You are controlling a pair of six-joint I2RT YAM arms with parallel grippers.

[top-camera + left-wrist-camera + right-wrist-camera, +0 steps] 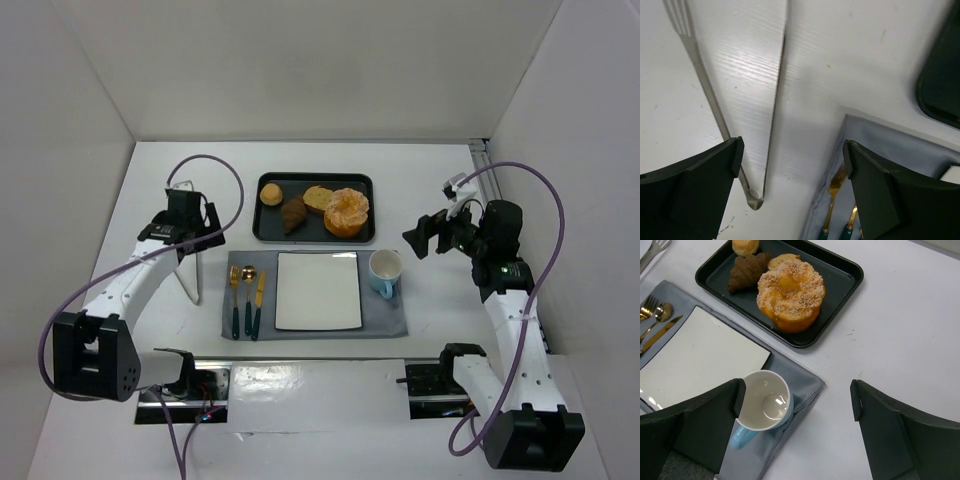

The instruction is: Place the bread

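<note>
A black tray (362, 184) at the back holds a small round bun (271, 194), a dark croissant (294, 214), a pale roll (318, 198) and a large sugared ring bread (346, 212). A white square plate (318, 290) lies empty on a grey placemat (390, 318). Metal tongs (191, 280) lie on the table to the left of the mat. My left gripper (195, 243) is open and hovers over the tongs (754, 201), holding nothing. My right gripper (425, 235) is open and empty, above the table right of the tray. The ring bread (790, 292) and plate (700, 355) show in the right wrist view.
A blue mug (385, 270) stands on the mat right of the plate and shows below my right gripper's left finger (762, 400). A gold fork, spoon and knife (246, 290) lie left of the plate. White walls enclose the table on three sides.
</note>
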